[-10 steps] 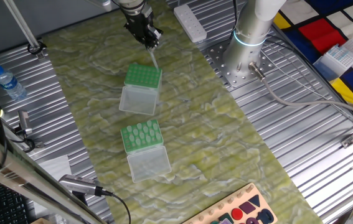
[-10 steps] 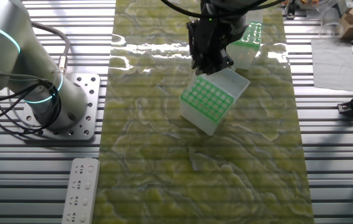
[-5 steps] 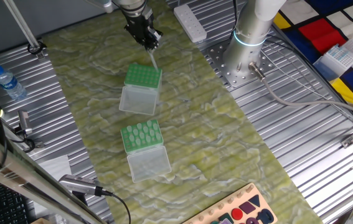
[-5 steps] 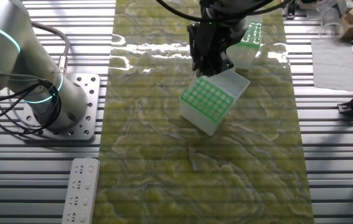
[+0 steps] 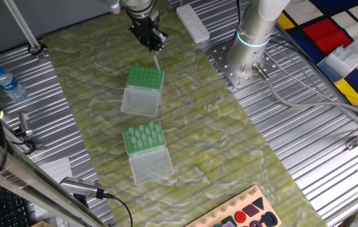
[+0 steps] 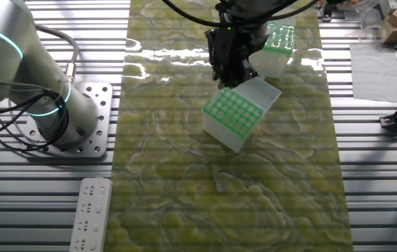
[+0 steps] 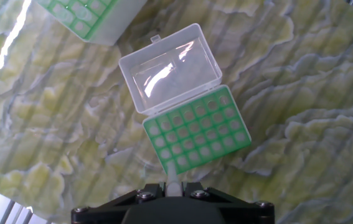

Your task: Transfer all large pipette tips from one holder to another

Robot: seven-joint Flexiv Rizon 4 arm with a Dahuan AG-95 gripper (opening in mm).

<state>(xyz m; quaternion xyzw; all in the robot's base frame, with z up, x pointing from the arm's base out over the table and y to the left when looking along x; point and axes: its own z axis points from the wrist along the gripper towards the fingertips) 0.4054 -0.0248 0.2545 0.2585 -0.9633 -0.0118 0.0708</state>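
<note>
My gripper (image 5: 151, 41) is shut on one large pipette tip (image 5: 156, 61), a whitish cone that hangs point down over the far edge of the farther green-topped holder (image 5: 145, 77). That holder's holes look empty and its clear lid (image 5: 140, 101) lies open. In the hand view the tip (image 7: 172, 179) sits between my fingers, above the edge of the green grid (image 7: 197, 135). The second holder (image 5: 143, 137) holds several whitish tips and shows at the top left of the hand view (image 7: 83, 14). In the other fixed view my gripper (image 6: 229, 75) hovers over the empty grid (image 6: 233, 112).
The robot base (image 5: 253, 39) stands at the back right, with a white power strip (image 5: 192, 23) next to it. A water bottle (image 5: 7, 83) lies at the left. A board with coloured shapes (image 5: 245, 213) is at the front edge. A blue-and-white rack (image 5: 344, 58) sits at the far right.
My gripper has shifted slightly down with the tip still in it. The holders have not moved.
</note>
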